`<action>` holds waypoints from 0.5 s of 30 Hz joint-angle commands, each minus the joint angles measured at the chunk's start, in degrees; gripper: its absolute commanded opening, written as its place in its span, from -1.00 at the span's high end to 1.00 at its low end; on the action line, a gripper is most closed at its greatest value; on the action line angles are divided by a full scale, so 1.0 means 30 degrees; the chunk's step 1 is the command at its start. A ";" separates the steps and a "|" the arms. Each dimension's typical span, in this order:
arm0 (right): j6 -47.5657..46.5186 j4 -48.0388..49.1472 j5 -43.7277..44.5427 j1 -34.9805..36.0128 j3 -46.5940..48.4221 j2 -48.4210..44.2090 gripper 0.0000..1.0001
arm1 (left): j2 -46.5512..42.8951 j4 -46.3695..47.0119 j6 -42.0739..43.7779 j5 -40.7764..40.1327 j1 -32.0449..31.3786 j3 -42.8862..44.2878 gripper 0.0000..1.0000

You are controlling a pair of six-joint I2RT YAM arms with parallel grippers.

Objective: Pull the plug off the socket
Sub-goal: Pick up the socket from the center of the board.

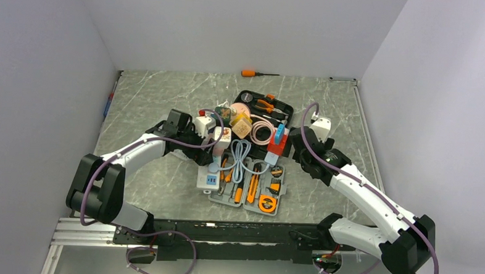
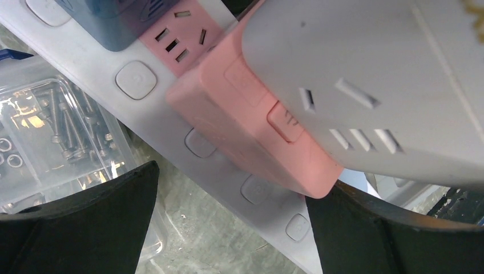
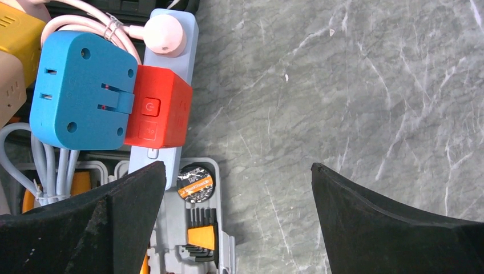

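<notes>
The socket [image 2: 97, 63], a long white strip with square buttons and a pink outlet, runs diagonally through the left wrist view; from above it lies at the left of the pile [image 1: 208, 180]. A pink block plug [image 2: 251, 131] sits in it, and a white multi-outlet adapter [image 2: 371, 74] is stacked on top. A dark blue plug [image 2: 120, 23] sits further along the strip. My left gripper [image 2: 231, 188] is open and straddles the strip, its right finger at the pink block's lower corner. My right gripper [image 3: 238, 168] is open over bare tabletop, holding nothing.
A light blue strip [image 3: 171, 63] carries a red adapter [image 3: 160, 108] and a blue adapter [image 3: 80, 91]. A grey tool tray [image 1: 244, 189] and a black case [image 1: 263, 104] crowd the middle; a clear screw box [image 2: 51, 131] lies left of the white strip. An orange screwdriver [image 1: 252, 72] lies by the back wall.
</notes>
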 commanded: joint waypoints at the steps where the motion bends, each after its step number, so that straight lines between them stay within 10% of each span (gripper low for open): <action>1: 0.0071 -0.0037 0.0258 0.0022 -0.0013 -0.0662 -0.99 | -0.0324 0.0221 -0.0556 0.0826 -0.0406 -0.0033 -0.98; 15: 0.0558 -0.0440 0.1817 0.2111 0.0911 0.0404 -0.89 | -0.5615 -0.2459 0.2015 0.0400 -0.0202 0.0161 -0.98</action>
